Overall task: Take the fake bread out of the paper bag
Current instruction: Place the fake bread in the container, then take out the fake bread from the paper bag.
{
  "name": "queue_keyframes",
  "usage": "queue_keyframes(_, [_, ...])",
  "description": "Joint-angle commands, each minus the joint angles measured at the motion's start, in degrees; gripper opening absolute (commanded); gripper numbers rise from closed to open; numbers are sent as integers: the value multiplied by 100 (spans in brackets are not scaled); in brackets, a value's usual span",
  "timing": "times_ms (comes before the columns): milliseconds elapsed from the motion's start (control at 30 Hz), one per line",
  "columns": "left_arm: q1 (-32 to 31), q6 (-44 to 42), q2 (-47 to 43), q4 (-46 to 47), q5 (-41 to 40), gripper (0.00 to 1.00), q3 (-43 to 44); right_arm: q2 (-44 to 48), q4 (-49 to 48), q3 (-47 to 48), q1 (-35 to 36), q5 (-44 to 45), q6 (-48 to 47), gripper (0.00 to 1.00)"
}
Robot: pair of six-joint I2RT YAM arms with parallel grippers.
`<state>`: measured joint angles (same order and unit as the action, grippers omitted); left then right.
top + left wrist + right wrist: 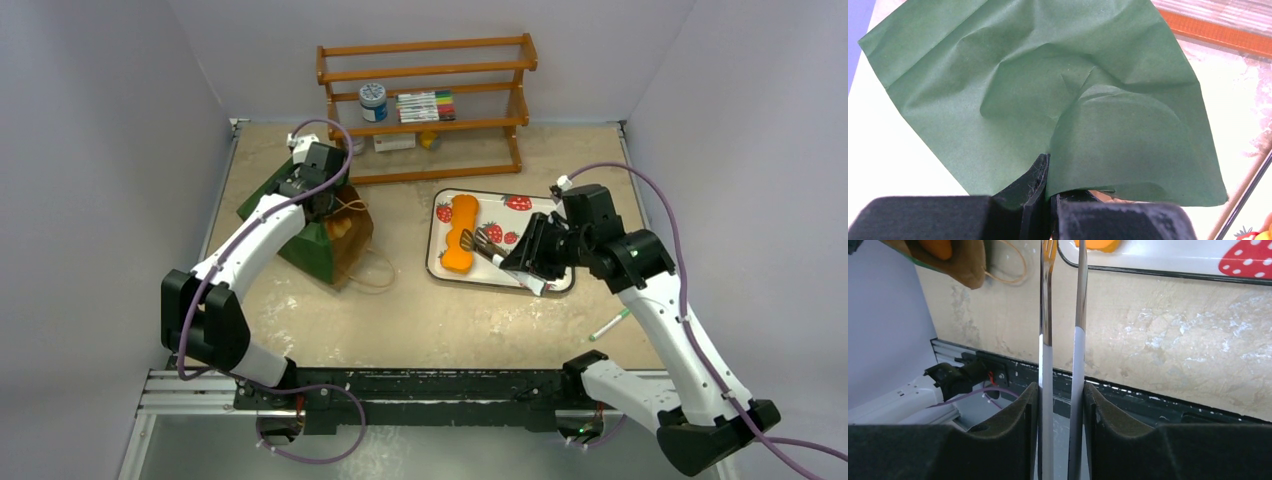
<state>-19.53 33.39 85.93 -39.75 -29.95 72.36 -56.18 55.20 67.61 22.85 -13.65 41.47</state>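
The dark green paper bag [305, 240] lies on its side at the left, its brown mouth facing right, with a golden bread piece [341, 226] showing inside. My left gripper [318, 195] is shut on the bag's upper edge; in the left wrist view the jaws [1049, 190] pinch the green paper [1048, 90]. My right gripper [535, 255] is closing on a pair of white-handled metal tongs [485, 247], also seen in the right wrist view [1045, 340]. The tong tips are at the long orange bread [461, 235] lying on the strawberry tray [500, 195].
A wooden rack [430, 100] at the back holds a jar [373, 100] and markers [425, 105]. A green pen [608, 326] lies on the table at the right. The bag's string handles [375, 270] trail on the table toward the tray.
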Motion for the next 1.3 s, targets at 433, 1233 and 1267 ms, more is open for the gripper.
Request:
queue_keyframes(433, [23, 60, -162, -369, 268, 0, 444, -613, -2388, -96, 768, -639, 532, 34])
queue_keyframes(1233, [-355, 404, 265, -710, 123, 0, 998, -2336, -4837, -377, 1907, -715, 1633, 36])
queue_keyframes(1267, [-364, 412, 266, -725, 117, 0, 1006, -2389, -4861, -390, 1908, -691, 1642, 37])
